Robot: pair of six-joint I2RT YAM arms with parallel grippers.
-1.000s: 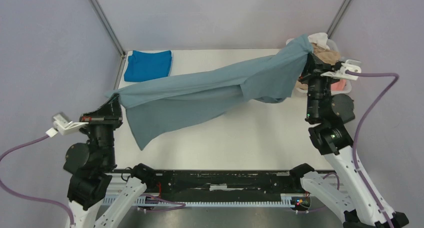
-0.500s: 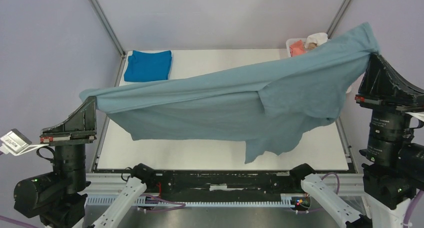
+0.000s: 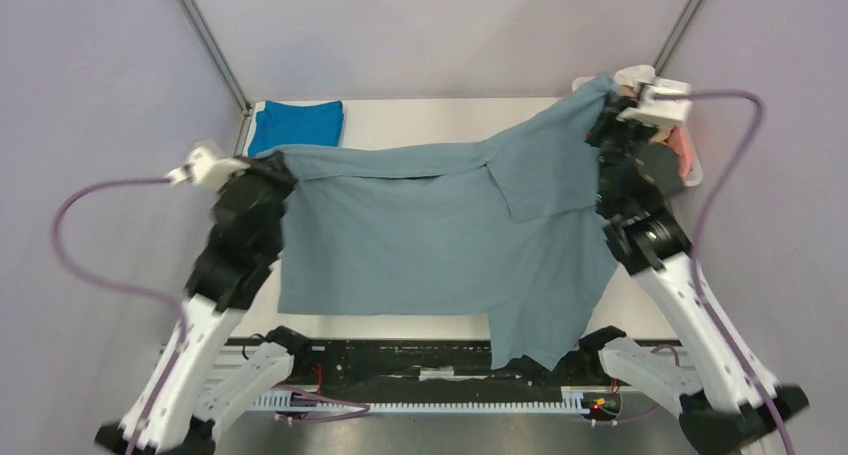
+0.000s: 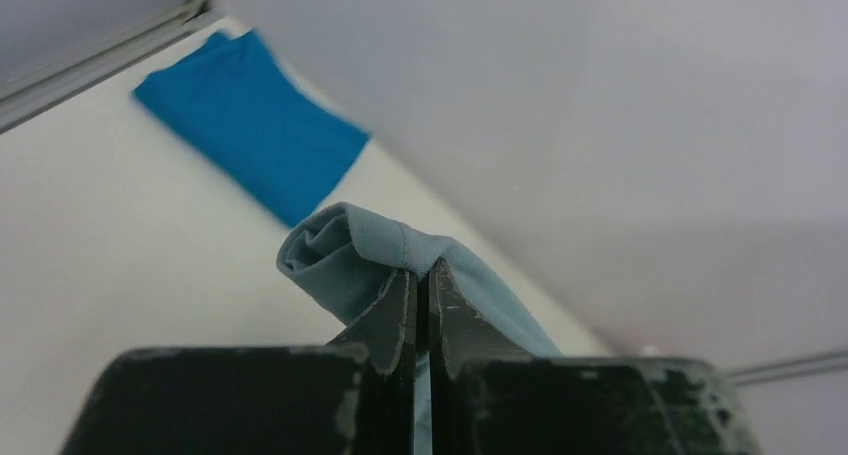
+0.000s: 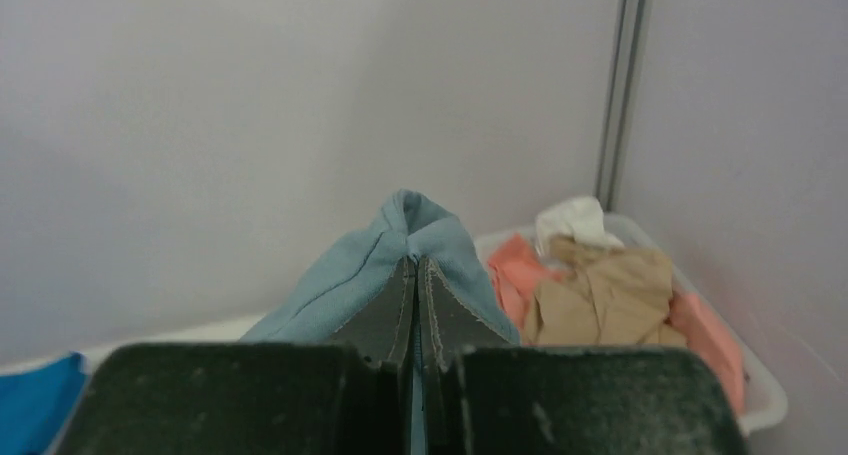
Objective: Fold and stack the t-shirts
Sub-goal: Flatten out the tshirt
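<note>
Above the worktop [image 3: 420, 115], the dusty grey-blue t-shirt [image 3: 430, 225] is stretched out between the two arms, held by its top edge

Left jaws: pressed together, pinching a bunched corner of the grey-blue t-shirt at the left end of that edge. In the left wrist view the cloth bulges in a small fold over the closed tips.

Right jaws: pressed together as well, pinching the opposite corner at the far right, just beside the white tub [image 3: 694, 175].

Between the two grips the top edge sags, then rises to the right grip. One sleeve lies across the front of the shirt, right of centre. The lower part drapes toward the near side. Its right-hand corner hangs past the front of the worktop, over the black base rail [image 3: 420, 360].

Bright blue t-shirt [image 3: 297, 128]: folded flat at the far-left corner of the worktop, close to the left grip.

Tub contents: crumpled salmon-pink shirt [image 5: 515, 270], tan shirt [image 5: 600, 295], and white shirt [image 5: 570, 220] at the back
</note>
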